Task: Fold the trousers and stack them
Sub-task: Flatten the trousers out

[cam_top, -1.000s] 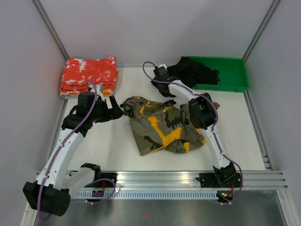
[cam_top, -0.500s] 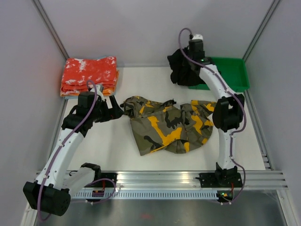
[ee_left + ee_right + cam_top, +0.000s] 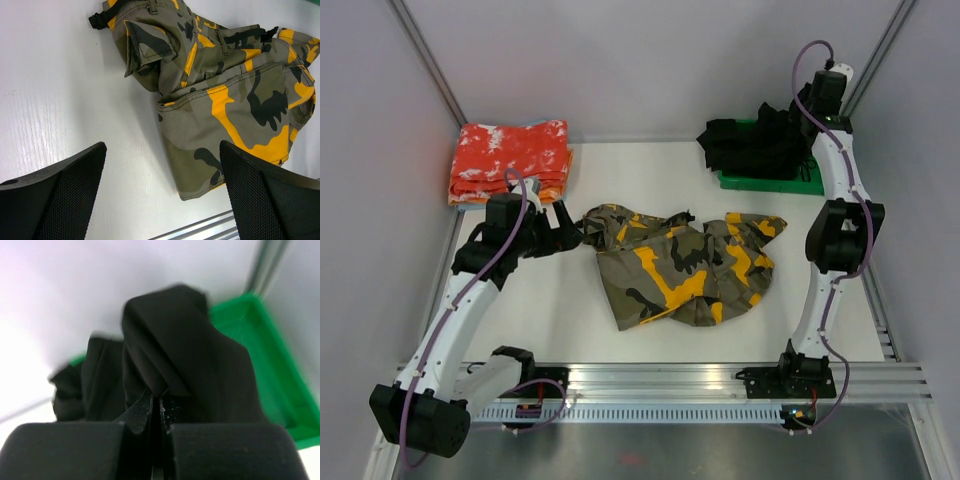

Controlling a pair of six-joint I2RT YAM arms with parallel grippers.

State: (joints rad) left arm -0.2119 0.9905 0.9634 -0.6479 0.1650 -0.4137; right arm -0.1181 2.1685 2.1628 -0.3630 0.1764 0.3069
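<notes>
Since a second ago the right gripper (image 3: 798,126) has swung off the table's middle to the back right corner, carrying the black garment (image 3: 752,150) with it. In the right wrist view its fingers stand pressed nearly together, pinching a fold of that black cloth (image 3: 170,340) above the green tray (image 3: 272,355). The garment now drapes over the tray's left part. The left gripper (image 3: 563,232) has not shifted; its fingers (image 3: 55,195) are spread wide apart and hold nothing, just beside the trousers' left end.

The camouflage trousers (image 3: 675,265) lie crumpled at the table's centre, no longer partly covered by the right arm. Their long axis runs left to right across the table, with one lobe sagging toward the near edge. Belt loops and a pocket flap show at the left end in the left wrist view; which end the leg hems are at I cannot tell. Folded red-orange speckled cloths (image 3: 510,160) sit at the back left, well apart from the trousers.
</notes>
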